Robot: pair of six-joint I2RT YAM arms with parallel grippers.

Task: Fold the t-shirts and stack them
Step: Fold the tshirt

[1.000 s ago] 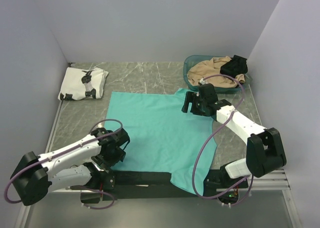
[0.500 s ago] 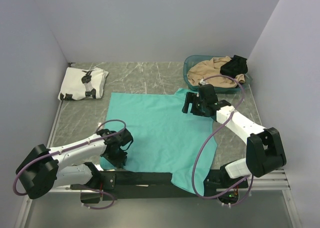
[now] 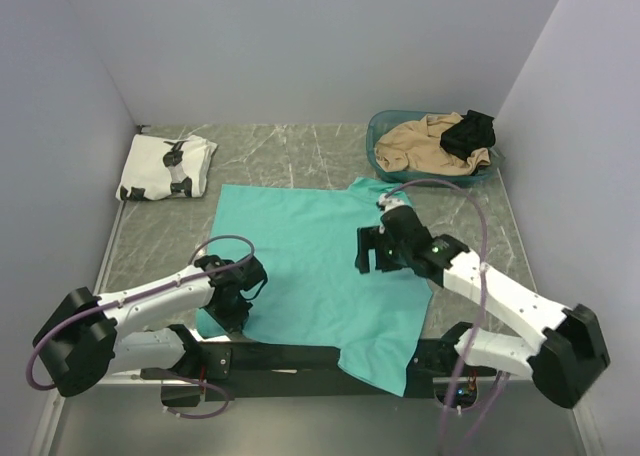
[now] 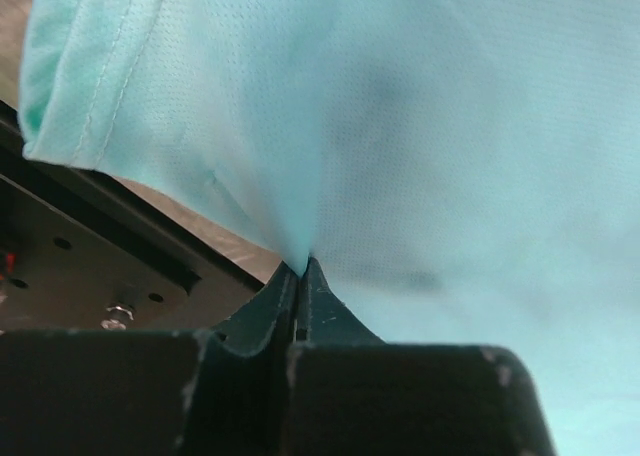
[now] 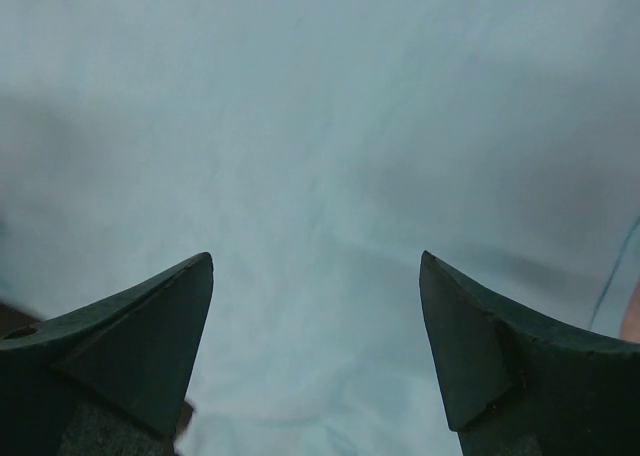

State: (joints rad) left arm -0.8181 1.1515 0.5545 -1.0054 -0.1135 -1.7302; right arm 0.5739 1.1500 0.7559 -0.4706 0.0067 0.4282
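The teal t-shirt [image 3: 310, 261] lies spread flat across the middle of the table. At its near left hem my left gripper [image 3: 235, 311] is shut on a pinch of the teal t-shirt [image 4: 400, 126], the cloth rising from the closed tips of the left gripper [image 4: 302, 266]. My right gripper [image 3: 368, 251] hovers open over the shirt's right half; in the right wrist view the right gripper [image 5: 316, 261] has only teal t-shirt [image 5: 320, 126] below it and nothing between its fingers. The white t-shirt [image 3: 167, 166] with black figures lies folded at the far left.
A teal basket [image 3: 385, 126] at the far right holds a tan garment [image 3: 420, 141] and a small black garment [image 3: 470, 131]. The black mounting rail [image 3: 290, 356] runs along the near edge under the shirt's hem. Walls close in left, back and right.
My left gripper moved down to the shirt's near left hem and shut on it. My right arm swung from the far right sleeve toward the near middle, still open.
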